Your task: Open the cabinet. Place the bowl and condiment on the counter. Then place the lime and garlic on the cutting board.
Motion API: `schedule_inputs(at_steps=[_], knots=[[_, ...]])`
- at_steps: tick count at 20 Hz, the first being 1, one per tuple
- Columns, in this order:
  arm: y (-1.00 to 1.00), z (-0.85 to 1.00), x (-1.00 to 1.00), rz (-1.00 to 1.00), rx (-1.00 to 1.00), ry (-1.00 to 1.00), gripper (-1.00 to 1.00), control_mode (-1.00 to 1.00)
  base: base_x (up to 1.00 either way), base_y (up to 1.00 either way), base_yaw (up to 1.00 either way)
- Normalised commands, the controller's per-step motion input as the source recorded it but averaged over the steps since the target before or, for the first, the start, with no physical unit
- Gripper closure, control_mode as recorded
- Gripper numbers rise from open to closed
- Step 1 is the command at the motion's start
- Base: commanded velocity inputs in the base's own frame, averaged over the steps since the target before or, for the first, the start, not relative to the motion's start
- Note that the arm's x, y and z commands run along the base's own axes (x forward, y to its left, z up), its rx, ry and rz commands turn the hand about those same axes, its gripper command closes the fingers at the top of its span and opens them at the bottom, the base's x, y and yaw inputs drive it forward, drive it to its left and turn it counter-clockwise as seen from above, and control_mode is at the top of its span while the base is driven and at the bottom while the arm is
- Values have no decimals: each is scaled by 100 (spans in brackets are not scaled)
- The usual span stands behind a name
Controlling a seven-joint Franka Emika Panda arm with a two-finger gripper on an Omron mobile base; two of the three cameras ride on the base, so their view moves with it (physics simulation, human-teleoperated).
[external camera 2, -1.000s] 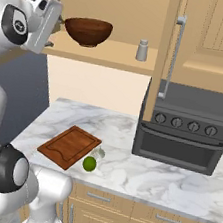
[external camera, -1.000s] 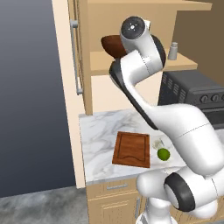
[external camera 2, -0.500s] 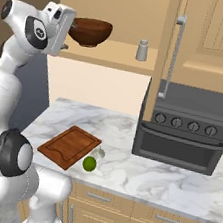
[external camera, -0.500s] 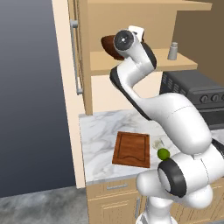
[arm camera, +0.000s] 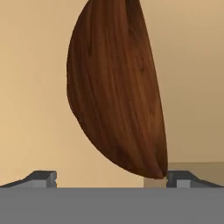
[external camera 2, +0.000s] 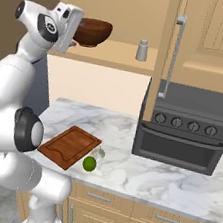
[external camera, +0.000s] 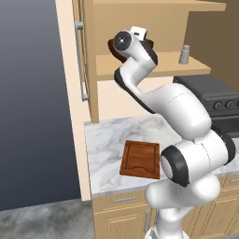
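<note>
The cabinet (external camera 2: 207, 39) stands open, its door swung out with the grey bar handle (external camera 2: 172, 57). On its shelf sits the dark wooden bowl (external camera 2: 95, 32), which looms close in the hand view (arm camera: 118, 87). My gripper (arm camera: 111, 179) is open, level with the bowl's side, and the bowl's edge lies near the right fingertip (arm camera: 181, 177). The arm half hides the bowl (external camera: 113, 46) in the left base view. The grey condiment (external camera 2: 142, 50) stands further along the shelf. The lime (external camera 2: 89, 164) and garlic (external camera 2: 98, 153) lie on the counter (external camera 2: 124, 173) beside the cutting board (external camera 2: 70, 146).
A dark toaster oven (external camera 2: 184, 127) stands on the counter under the open door. The other cabinet door (external camera: 79, 60) stands open at the left, against a dark wall. Drawers (external camera 2: 100, 199) run below the counter edge.
The hand has swung across the shelf front toward the bowl and now sits right against it. The jaws stay wide. Bowl, condiment, lime and garlic have not moved.
</note>
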Motion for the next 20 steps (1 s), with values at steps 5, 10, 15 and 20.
schedule_inputs(at_steps=[5, 10, 15, 20], knots=[[0, 0, 56, 0, 0, 0, -100, -100, 0, 0, 0], [0, -10, 29, 0, 1, 0, -100, -100, 0, 0, 0], [0, -16, 7, 0, 4, 0, 100, -100, 0, 0, 0], [0, -7, -20, 0, 5, 1, 100, -100, 0, 0, 0]])
